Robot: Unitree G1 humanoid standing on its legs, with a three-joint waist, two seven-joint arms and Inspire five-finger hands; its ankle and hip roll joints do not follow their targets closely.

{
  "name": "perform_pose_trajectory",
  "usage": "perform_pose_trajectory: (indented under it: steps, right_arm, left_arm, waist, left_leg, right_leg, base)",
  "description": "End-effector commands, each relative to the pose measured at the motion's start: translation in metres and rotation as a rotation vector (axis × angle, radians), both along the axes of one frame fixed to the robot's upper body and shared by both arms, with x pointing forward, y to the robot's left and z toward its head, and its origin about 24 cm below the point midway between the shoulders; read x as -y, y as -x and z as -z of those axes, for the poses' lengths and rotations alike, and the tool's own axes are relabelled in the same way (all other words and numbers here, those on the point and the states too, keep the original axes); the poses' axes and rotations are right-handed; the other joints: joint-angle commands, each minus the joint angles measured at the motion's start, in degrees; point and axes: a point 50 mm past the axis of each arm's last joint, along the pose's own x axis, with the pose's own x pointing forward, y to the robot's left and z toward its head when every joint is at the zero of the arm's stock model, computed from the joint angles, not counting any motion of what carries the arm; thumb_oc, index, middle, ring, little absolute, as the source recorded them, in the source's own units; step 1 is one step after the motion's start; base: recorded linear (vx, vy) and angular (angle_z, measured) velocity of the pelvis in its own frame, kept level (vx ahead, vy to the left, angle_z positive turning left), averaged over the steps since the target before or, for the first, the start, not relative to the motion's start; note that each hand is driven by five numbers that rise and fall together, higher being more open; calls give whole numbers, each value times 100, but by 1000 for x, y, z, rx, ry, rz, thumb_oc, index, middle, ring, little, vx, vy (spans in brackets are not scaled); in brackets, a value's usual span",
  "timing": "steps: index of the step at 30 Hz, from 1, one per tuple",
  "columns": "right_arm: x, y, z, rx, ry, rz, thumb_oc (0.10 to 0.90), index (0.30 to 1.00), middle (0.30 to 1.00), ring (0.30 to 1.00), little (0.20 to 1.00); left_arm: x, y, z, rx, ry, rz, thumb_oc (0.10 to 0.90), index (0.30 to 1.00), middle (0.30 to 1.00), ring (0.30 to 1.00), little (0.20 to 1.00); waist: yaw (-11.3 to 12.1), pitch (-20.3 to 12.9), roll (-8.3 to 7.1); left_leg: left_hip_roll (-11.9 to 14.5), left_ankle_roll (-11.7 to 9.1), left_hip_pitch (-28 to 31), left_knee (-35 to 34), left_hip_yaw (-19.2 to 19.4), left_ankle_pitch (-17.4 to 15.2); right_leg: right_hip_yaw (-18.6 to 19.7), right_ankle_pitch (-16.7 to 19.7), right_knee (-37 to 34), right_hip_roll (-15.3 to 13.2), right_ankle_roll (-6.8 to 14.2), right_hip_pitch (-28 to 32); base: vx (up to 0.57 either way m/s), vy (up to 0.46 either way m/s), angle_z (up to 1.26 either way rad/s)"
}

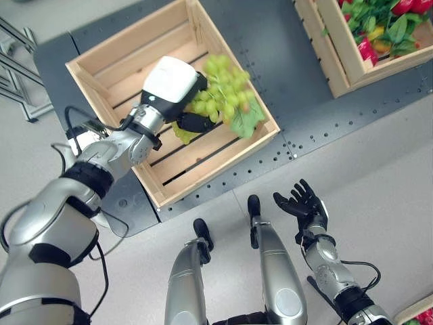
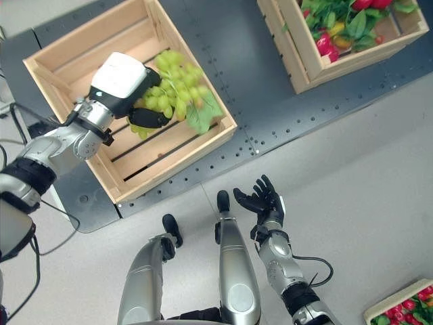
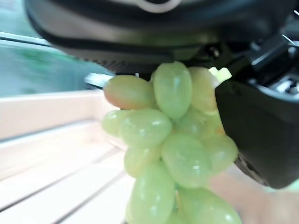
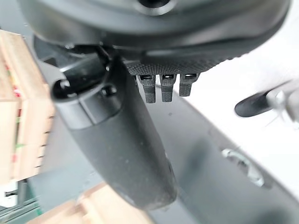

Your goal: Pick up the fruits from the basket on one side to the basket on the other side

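Observation:
A bunch of green grapes [image 1: 226, 91] with a leaf hangs over the near right part of the left wooden crate [image 1: 108, 68]. My left hand [image 1: 177, 91] is shut on the grapes, its fingers curled round the bunch [image 3: 173, 140]. The other wooden crate [image 1: 355, 61], at the far right, holds several red and orange fruits among green leaves. My right hand [image 1: 302, 205] hovers low over the pale floor near me, open with fingers spread and nothing in it; its thumb [image 4: 117, 140] shows in the right wrist view.
Both crates stand on a dark grey perforated platform [image 1: 298, 88]. A metal frame [image 1: 17, 61] stands at the far left. Another box of red fruit [image 2: 406, 308] shows at the near right corner.

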Motion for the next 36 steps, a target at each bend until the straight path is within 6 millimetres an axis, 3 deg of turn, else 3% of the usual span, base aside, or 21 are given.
perform_pose_trajectory:
  steps: [1,8,9,11,16,22,27,31,36]
  right_arm:
    - [12,6,-20,112,32,62,800,900,900,900,900]
    - [4,17,-11,89,87,3,800,900,900,900,900]
    - [-1,17,-14,119,103,-47,800,900,900,900,900]
    - [-7,17,-17,136,109,-97,800,900,900,900,900]
    - [-32,15,-33,266,93,-339,800,900,900,900,900]
    - [-59,7,-54,368,39,-537,800,900,900,900,900]
    - [-78,-1,-73,403,5,-669,800,900,900,900,900]
    - [-87,-16,-96,436,7,-737,800,900,900,900,900]
    - [-97,-28,-111,424,4,-769,800,900,900,900,900]
  left_arm:
    - [-12,12,-56,229,355,50,400,300,300,300,300]
    - [-34,20,-20,135,901,81,400,300,300,300,300]
    - [-35,21,-9,94,1058,124,400,300,300,300,300]
    - [-33,21,1,54,1156,159,400,300,300,300,300]
    - [-14,22,31,-107,1385,297,400,300,300,300,300]
    - [15,24,59,-313,1560,441,400,300,300,300,300]
    - [33,26,65,-399,1509,524,400,300,300,300,300]
    - [49,26,59,-448,1302,558,400,300,300,300,300]
    - [58,29,59,-491,1143,574,400,300,300,300,300]
  waist:
    - [116,-20,159]
    - [151,-582,302]
    - [153,-728,347]
    - [167,-906,395]
    - [254,-1454,510]
    - [460,-2015,546]
    - [594,-2202,541]
    - [740,-2345,483]
    - [868,-2466,411]
  left_leg:
    - [-255,160,761,-669,61,-55]
    - [-328,112,1598,-1245,-81,33]
    - [-355,93,1806,-1451,-128,77]
    - [-378,71,1993,-1632,-151,113]
    - [-404,4,2601,-2225,-250,237]
    - [-365,-70,3090,-2860,-400,425]
    - [-337,-126,3263,-3213,-507,569]
    - [-311,-148,3252,-3213,-655,586]
    - [-264,-155,3368,-3213,-643,570]
  right_leg:
    - [-86,-588,151,134,-190,728]
    - [-187,-636,-371,16,-219,1602]
    - [-215,-636,-546,8,-223,1819]
    - [-226,-615,-736,14,-230,2037]
    - [-346,-492,-1336,13,-219,2719]
    - [-557,-262,-2035,16,-192,3331]
    - [-782,-134,-2383,23,-159,3619]
    - [-905,-221,-2344,48,-197,3710]
    - [-973,-214,-2469,52,-216,3905]
  base:
    - [0,0,0]
    - [41,3,1]
    - [55,11,2]
    - [53,5,3]
    - [53,-47,10]
    - [34,-98,6]
    - [-25,-111,13]
    - [-27,-91,10]
    - [14,-67,11]
